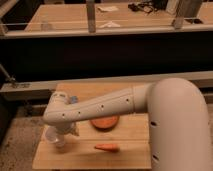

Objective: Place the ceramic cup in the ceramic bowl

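Dim workshop-type room: dark partition across the middle, a couple of wooden tables behind it, and up front the small wooden desk where it all happens.

The white arm reaches across the desk from the robot's body on the right of the frame, and the wrist bends down at the far left end. The tool hangs under that wrist, right at the ceramic cup. The cup stands upright, mouth up, near the desk's front-left corner. The wrist hides the business end, so I honestly can't tell whether the tool is apart, together or already clamped on the cup. It looks to be touching or just beside it, no more than that.

What matters for the next move, I'd say: the ceramic bowl sits mid-desk, partly tucked under the forearm, so from the cup it lies back toward the robot's body and slightly further from the camera. The carry would be a sideways pull-in along the arm's own line.

One snag: the carrot lies lengthwise just in front of the bowl. The cup should come in over the bowl's left rim, high enough to clear it.
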